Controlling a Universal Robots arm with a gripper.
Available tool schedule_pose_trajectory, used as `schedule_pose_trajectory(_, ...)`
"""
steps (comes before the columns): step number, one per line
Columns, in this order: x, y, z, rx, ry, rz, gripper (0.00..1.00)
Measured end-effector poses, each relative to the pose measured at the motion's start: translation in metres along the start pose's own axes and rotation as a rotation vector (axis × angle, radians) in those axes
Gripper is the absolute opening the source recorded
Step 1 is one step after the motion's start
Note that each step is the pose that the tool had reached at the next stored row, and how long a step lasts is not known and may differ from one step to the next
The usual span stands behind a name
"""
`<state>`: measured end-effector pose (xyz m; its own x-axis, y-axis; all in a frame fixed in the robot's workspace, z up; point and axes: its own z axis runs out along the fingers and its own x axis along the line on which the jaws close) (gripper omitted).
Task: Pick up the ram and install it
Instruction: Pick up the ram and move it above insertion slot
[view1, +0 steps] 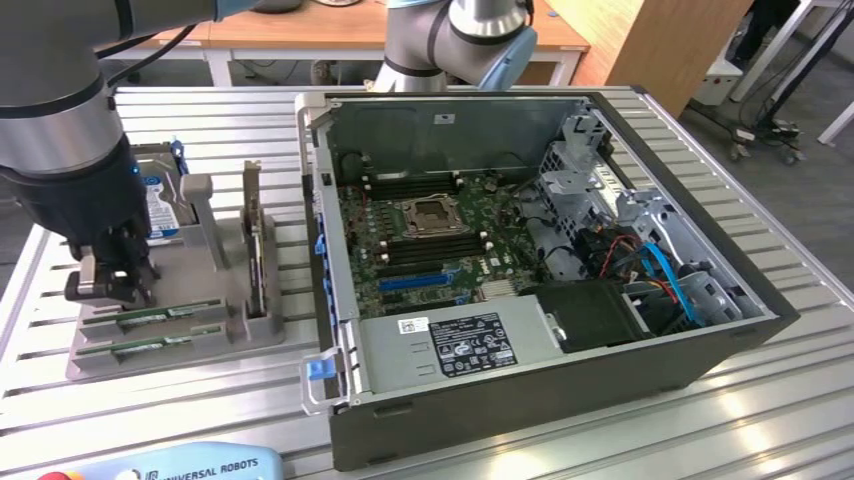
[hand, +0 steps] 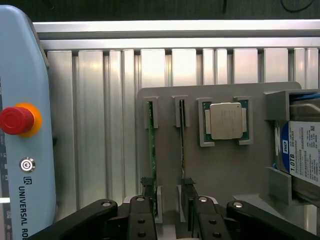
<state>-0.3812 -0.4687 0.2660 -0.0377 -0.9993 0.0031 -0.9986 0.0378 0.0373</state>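
Teach pendant (view1: 174, 468) lies at the near edge of the slatted aluminium table (view1: 774, 420), red e-stop showing in the wrist view. Behind it is the grey fixture (hand: 225, 175). The ram (hand: 152, 145) stands on edge in its slot on the pendant side, with a second ram stick (hand: 182, 150) parallel in the next slot; both are seated, neither lifted. The gripper (hand: 167, 190) hangs over one end of the sticks. Its fingers (hand: 146, 186) are apart and clamped on nothing, one tip by each stick; can't tell if they touch. Next on the fixture are the silver processor (hand: 226, 121) in its pocket, then the blue-label hard drive (hand: 305, 150). On the exterior view's right is the open PC case (view1: 747, 300), motherboard (view1: 427, 240) exposed.
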Motion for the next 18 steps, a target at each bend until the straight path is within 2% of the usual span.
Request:
schedule_pose_trajectory(9, 0.0, -0.0109, -0.0005, -0.0012, 0.0001, 0.0, 0.36)
schedule_pose_trajectory(18, 0.002, -0.0117, -0.0005, -0.0013, 0.0001, 0.0, 0.36)
